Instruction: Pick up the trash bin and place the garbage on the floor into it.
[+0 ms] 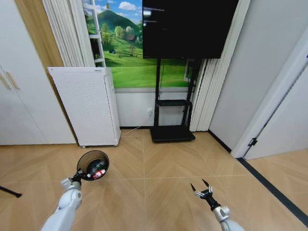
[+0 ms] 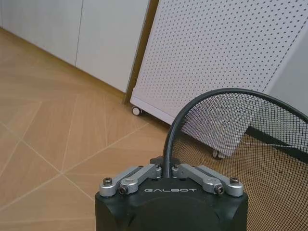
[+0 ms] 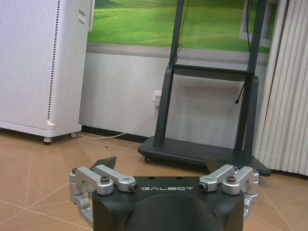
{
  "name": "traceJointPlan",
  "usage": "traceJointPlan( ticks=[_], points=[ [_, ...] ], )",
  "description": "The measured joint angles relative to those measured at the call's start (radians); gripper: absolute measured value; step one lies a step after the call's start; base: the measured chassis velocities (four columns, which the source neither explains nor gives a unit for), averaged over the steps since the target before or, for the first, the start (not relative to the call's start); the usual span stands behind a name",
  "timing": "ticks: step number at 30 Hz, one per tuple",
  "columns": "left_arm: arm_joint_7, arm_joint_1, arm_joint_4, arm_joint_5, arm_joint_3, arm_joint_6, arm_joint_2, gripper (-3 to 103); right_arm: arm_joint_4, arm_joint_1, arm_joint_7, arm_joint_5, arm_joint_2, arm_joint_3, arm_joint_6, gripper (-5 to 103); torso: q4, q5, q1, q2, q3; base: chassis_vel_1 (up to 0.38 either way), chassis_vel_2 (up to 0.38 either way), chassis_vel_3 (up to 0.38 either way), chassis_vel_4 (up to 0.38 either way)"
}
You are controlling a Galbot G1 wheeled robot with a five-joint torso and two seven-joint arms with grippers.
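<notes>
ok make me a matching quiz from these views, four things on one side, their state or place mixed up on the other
Things:
1. left pincer
2. right pincer
3. trash bin
4. white perforated appliance

States or places:
A. open, holding nothing
B. standing on small wheels by the wall
C. held off the floor, red and white litter inside
D. shut on a wire rim

Pairs: 1-D, 2-A, 3-C, 4-B

Pretty bright, even indoor light, soft shadows only. Head view bends walls at the edges; floor [image 1: 159,168] shows no glare.
</notes>
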Motion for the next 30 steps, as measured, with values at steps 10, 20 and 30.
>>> traceJointPlan(
  ticks=[10, 20, 30],
  points=[
    [-0.001, -0.097, 0.102, -0.065, 0.010, 0.048, -0.039, 3, -0.013, 0.013, 0.002, 0.002, -0.015, -0.014, -0.001, 100, 0.0000, 0.0001, 0.000, 0.000, 0.000, 0.000, 0.000, 0.000, 0.000],
    [0.020, -0.156, 0.215, -0.031, 0.001, 0.053, -0.071, 3, -0.014, 0.018, 0.003, 0.003, -0.014, -0.017, -0.001, 100, 0.0000, -0.0001, 0.000, 0.000, 0.000, 0.000, 0.000, 0.000, 0.000],
    [0.015, -0.165, 0.252, -0.005, -0.007, 0.074, -0.091, 3, -0.014, 0.019, 0.003, 0.004, -0.020, -0.018, -0.001, 100, 0.0000, 0.0000, 0.000, 0.000, 0.000, 0.000, 0.000, 0.000, 0.000]
  ],
)
